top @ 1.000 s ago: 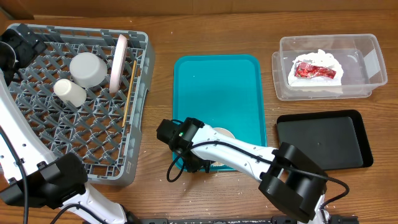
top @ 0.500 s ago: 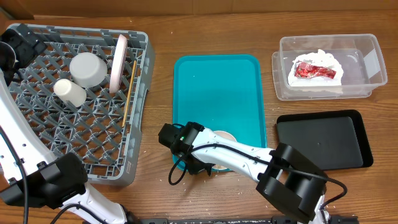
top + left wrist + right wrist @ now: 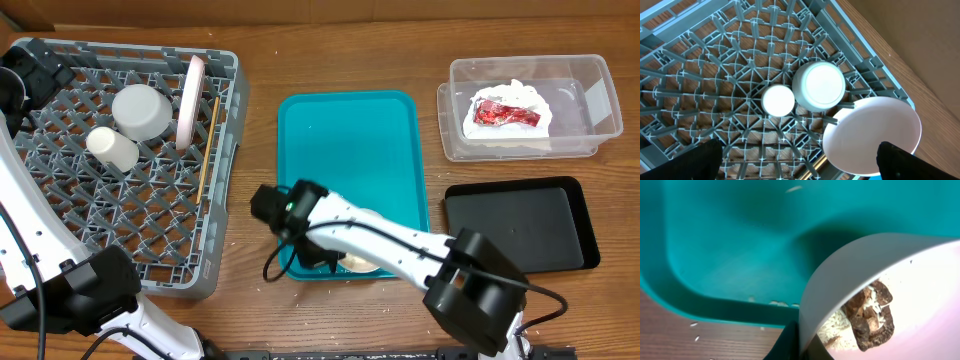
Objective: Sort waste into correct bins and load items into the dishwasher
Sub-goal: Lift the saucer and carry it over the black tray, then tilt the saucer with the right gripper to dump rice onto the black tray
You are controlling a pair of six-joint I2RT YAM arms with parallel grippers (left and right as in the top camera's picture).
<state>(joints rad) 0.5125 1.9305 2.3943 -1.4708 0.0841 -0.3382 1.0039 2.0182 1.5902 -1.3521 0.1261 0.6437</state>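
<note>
My right gripper (image 3: 332, 262) is shut on the rim of the small pale dish (image 3: 361, 263) over the near edge of the teal tray (image 3: 350, 140). In the right wrist view the dish (image 3: 850, 275) is tilted and holds brown food bits (image 3: 871, 312) and rice, with my fingers (image 3: 805, 341) pinching its rim. My left gripper (image 3: 795, 160) is open and empty above the grey rack (image 3: 60, 215). The rack holds a white cup (image 3: 112, 147), a white bowl (image 3: 140, 110), an upright white plate (image 3: 190, 100) and chopsticks (image 3: 207, 152). The napkin and red wrapper (image 3: 505, 112) lie in the clear tub (image 3: 590, 75).
The black tray (image 3: 520, 228) lies empty at the right, below the clear tub. Loose rice crumbs lie on the teal tray (image 3: 740, 240) near its front rim and on the wooden table (image 3: 695, 325). The rack fills the left side.
The right arm has shifted towards the tray's middle. The pale dish, earlier showing beyond the arm, now shows at the tray's near edge. The left arm has not moved.
</note>
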